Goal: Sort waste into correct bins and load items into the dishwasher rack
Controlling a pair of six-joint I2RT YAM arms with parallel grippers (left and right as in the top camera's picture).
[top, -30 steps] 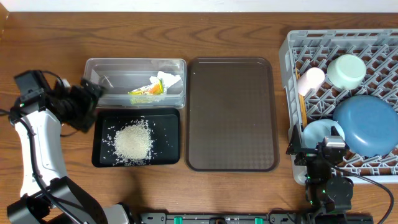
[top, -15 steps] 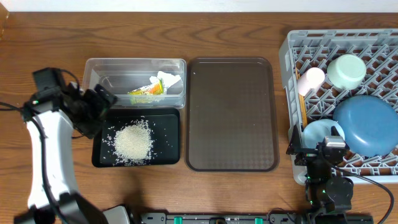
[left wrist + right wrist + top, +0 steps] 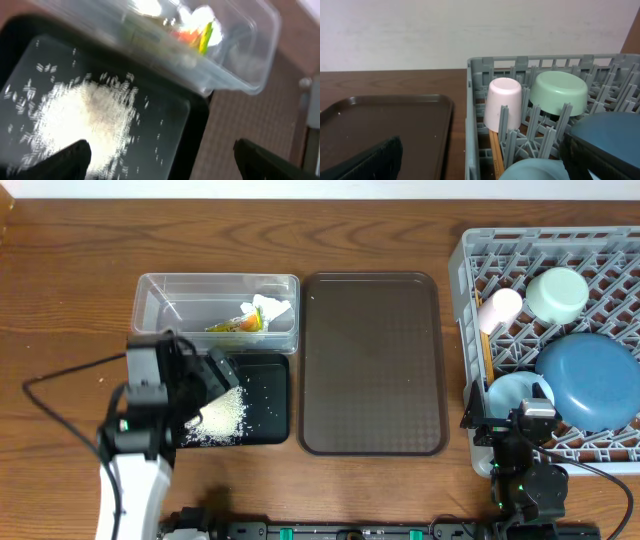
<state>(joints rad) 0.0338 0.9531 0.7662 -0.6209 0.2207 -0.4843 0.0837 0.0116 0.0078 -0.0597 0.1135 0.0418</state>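
The clear tub (image 3: 160,292) holds the white napkin (image 3: 272,308) and the yellow-green and orange wrapper (image 3: 235,325). The black tray (image 3: 268,400) in front of it holds a heap of rice (image 3: 222,416). My left gripper (image 3: 214,376) is open and empty above the tray's left half. Its wrist view shows the rice (image 3: 85,120), the tray rim (image 3: 199,125), the tub (image 3: 245,70) and the wrapper (image 3: 205,35). The grey rack (image 3: 470,270) holds the pink cup (image 3: 500,308), mint bowl (image 3: 557,293), dark-blue plate (image 3: 590,380) and light-blue dish (image 3: 515,392). The chopsticks (image 3: 495,150) lie inside it. My right gripper (image 3: 520,428) is open at the rack's front left corner.
The brown serving tray (image 3: 372,360) lies between the bins and the rack, and shows in the right wrist view (image 3: 385,125). The left arm's cable (image 3: 60,375) trails over the wood left of the black tray. A white wall runs along the table's far edge.
My left arm has swung from left of the clear tub rightward and toward the front, so its gripper is now over the black tray and rice. The right arm has not moved.
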